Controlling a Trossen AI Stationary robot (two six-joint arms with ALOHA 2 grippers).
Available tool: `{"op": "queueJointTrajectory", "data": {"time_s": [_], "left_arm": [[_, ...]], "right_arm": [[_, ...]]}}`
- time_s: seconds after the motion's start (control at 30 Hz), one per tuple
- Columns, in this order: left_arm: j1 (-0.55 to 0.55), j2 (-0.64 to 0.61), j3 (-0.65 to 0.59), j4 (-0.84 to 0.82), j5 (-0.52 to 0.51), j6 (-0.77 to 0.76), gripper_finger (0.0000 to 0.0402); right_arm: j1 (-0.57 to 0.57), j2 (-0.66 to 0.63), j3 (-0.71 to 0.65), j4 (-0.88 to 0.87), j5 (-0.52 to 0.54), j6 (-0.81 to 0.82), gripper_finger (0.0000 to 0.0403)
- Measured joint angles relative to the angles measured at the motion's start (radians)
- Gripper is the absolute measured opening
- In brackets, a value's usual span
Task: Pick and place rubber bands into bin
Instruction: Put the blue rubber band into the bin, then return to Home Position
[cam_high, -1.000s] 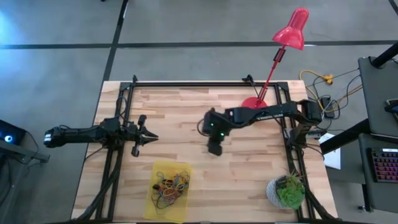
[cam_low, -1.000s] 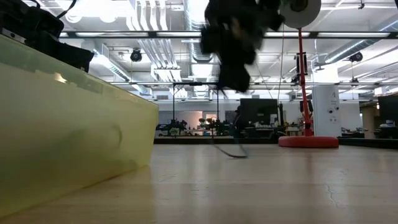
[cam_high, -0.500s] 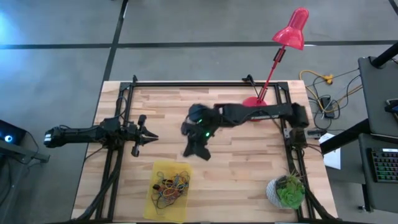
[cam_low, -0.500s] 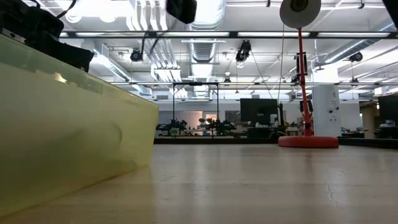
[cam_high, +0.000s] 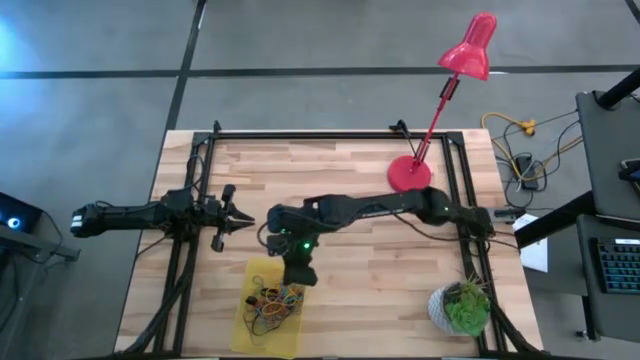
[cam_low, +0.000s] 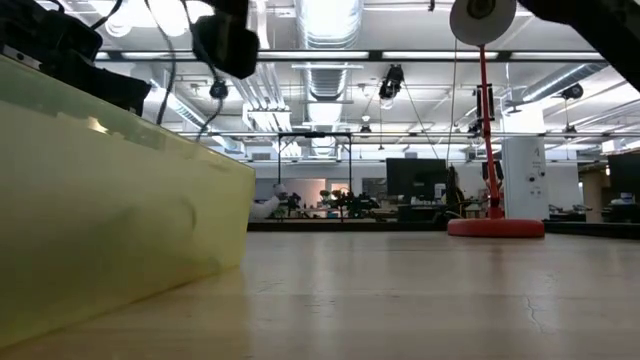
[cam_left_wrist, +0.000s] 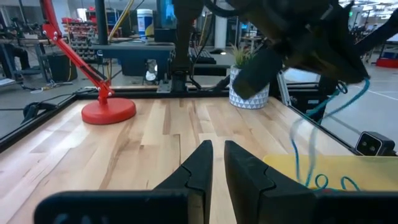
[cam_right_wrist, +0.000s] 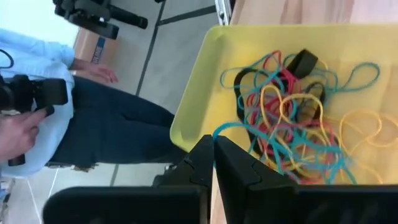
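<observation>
Jaws of the right gripper (cam_right_wrist: 213, 144) pinch a teal rubber band (cam_right_wrist: 233, 126) above the bin (cam_right_wrist: 205, 81).

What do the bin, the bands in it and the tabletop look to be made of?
The shallow yellow rectangular bin looks like translucent plastic: smooth, glossy, with rounded moulded corners. The thin coloured loops inside look like rubber: floppy and tangled, in teal, red, yellow and dark shades. The light wooden tabletop appears to be jointed planks with visible grain and seams, in a low-sheen finish.
</observation>
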Motion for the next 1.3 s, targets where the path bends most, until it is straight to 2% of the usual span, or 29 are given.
{"op": "queueJointTrajectory", "data": {"time_s": [0.1, 0.27, 0.63, 0.73, 0.83, 0.97, 1.07, 1.17, 1.3], "left_arm": [[0.000, 0.001, 0.000, 0.000, 0.000, 0.000, 0.0026], [0.000, 0.001, 0.000, 0.000, 0.000, 0.000, 0.0026], [0.000, 0.001, 0.000, 0.000, 0.000, 0.000, 0.0026], [0.000, 0.000, 0.000, 0.000, 0.000, 0.000, 0.0026], [0.000, 0.000, 0.000, 0.000, 0.000, 0.000, 0.0026], [0.000, 0.002, 0.000, 0.000, 0.000, 0.000, 0.0026], [0.000, 0.000, 0.000, 0.000, 0.000, 0.000, 0.0026], [0.000, 0.001, 0.000, 0.000, 0.000, 0.000, 0.0026], [0.000, 0.002, 0.000, 0.000, 0.000, 0.000, 0.0026]], "right_arm": [[0.002, 0.048, 0.060, 0.000, 0.000, 0.023, 0.0009], [0.003, 0.073, 0.055, -0.045, 0.002, 0.074, 0.0019], [0.019, 0.043, 0.059, -0.151, 0.101, -0.033, 0.0155], [0.029, -0.003, 0.059, -0.200, 0.202, -0.106, 0.0174], [0.042, -0.062, 0.059, -0.239, 0.292, -0.178, 0.0178], [0.051, -0.149, 0.054, -0.295, 0.290, -0.264, 0.0168], [0.055, -0.209, 0.033, -0.326, 0.341, -0.271, 0.0153], [0.059, -0.282, -0.040, -0.329, 0.441, -0.233, 0.0139], [0.075, -0.418, -0.248, -0.326, 0.549, -0.169, 0.0125]]}}
